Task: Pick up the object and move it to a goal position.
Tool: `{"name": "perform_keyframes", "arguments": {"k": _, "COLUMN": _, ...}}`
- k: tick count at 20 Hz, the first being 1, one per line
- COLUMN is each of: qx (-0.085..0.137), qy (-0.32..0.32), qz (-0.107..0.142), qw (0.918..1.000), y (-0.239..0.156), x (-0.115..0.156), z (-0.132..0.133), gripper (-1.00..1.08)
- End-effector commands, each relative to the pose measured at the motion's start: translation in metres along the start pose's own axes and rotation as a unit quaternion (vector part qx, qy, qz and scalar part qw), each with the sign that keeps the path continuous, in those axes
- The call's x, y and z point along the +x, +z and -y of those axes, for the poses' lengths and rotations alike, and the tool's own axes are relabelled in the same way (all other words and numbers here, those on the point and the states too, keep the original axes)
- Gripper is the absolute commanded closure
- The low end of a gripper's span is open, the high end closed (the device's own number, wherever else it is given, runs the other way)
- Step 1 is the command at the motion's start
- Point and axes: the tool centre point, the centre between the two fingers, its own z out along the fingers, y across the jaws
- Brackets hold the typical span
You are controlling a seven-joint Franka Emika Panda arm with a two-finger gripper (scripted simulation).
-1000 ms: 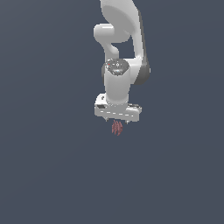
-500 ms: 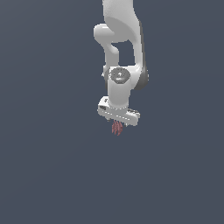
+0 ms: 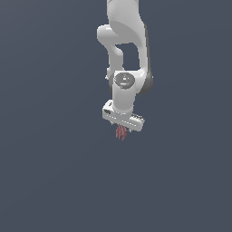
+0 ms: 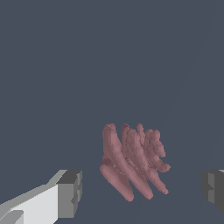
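One white arm [image 3: 124, 50] entering from the top edge of the exterior view, bent at the elbow, wrist pointing down and slightly tilted toward that view's right. Below the wrist, gripper [image 3: 122, 128] with its wide white crossbar sloping down toward the exterior view's right. Directly under the crossbar, touching or nearly touching the fingertips as seen from outside, object [image 3: 121, 133]: small dark-red clump, far smaller than the hand above it. Plain slate-grey surround everywhere; no edge or shadow to say whether resting on a surface or off it, so cannot tell. From the wrist view, object [image 4: 131, 164] much clearer: bundle of pinkish-red ribbed strands, leaning together like a row of fins, lumpy along their upper edges and tapering to rounded tips. Two fingers [image 4: 70, 192] at the frame's corners, grey pads facing inward, one on a white base, the other only partly in frame. Spread wide, with clear grey gaps between each pad and the clump; no contact with either pad visible. Clump roughly between the two pads, somewhat nearer the one on the white base, and apparently beyond the fingertips rather than level with them.
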Motion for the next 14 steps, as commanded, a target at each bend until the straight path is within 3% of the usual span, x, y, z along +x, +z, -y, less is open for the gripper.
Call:
{"name": "perform_keyframes", "arguments": {"k": 1, "qx": 0.0, "qy": 0.0, "qz": 0.0, "qw": 1.0, "y": 0.001, "x": 0.0, "z": 0.0, "gripper": -0.92}}
{"name": "perform_keyframes", "arguments": {"k": 14, "qx": 0.0, "qy": 0.002, "qz": 0.0, "qw": 1.0, "y": 0.048, "x": -0.001, "z": -0.001, "gripper": -0.92}}
